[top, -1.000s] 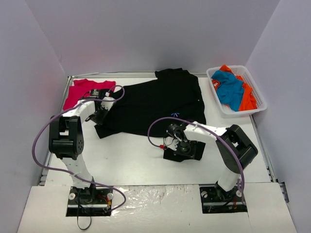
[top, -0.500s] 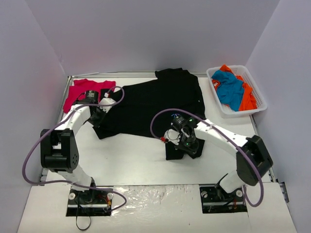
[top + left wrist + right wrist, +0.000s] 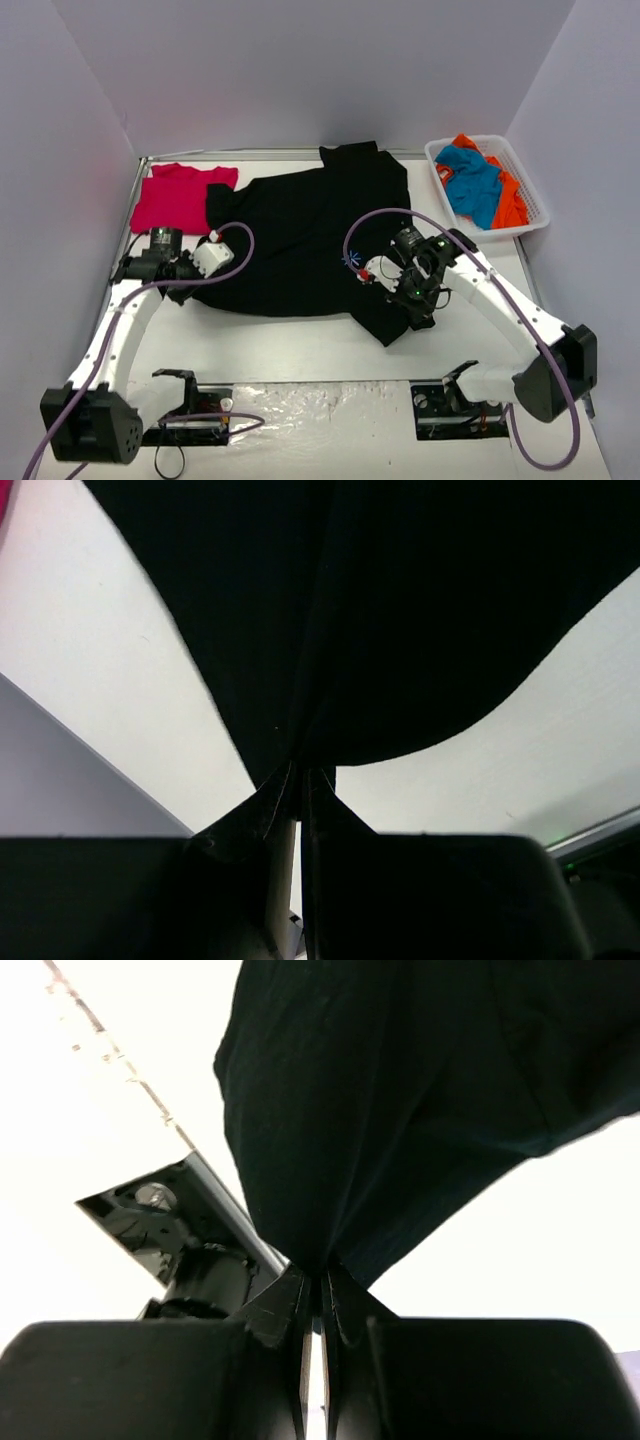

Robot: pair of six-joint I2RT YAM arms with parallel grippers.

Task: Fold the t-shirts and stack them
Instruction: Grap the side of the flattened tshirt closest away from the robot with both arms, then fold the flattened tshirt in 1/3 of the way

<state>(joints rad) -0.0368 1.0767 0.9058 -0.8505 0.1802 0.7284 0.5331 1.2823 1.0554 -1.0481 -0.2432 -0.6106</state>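
Note:
A large black t-shirt [image 3: 310,230] lies spread across the middle of the table, its light-blue star mark [image 3: 352,258] showing near the right arm. My left gripper [image 3: 183,285] is shut on the shirt's near-left edge, and in the left wrist view the black cloth [image 3: 400,610] fans out from the pinched jaws [image 3: 300,775]. My right gripper [image 3: 415,300] is shut on the near-right edge, and the cloth [image 3: 400,1090] hangs from its closed jaws [image 3: 320,1278]. A crimson-red t-shirt [image 3: 175,195] lies flat at the back left. Blue [image 3: 472,180] and orange [image 3: 510,200] t-shirts sit crumpled in the basket.
A white plastic basket [image 3: 455,225] stands at the back right corner. White walls enclose the table on three sides. Purple cables loop from both arms over the shirt. The right arm's base [image 3: 185,1245] shows in the right wrist view.
Both arms have pulled apart and lifted, dragging the black shirt's near edge with them. The right gripper closed on the cloth. The shirt is now stretched out more widely.

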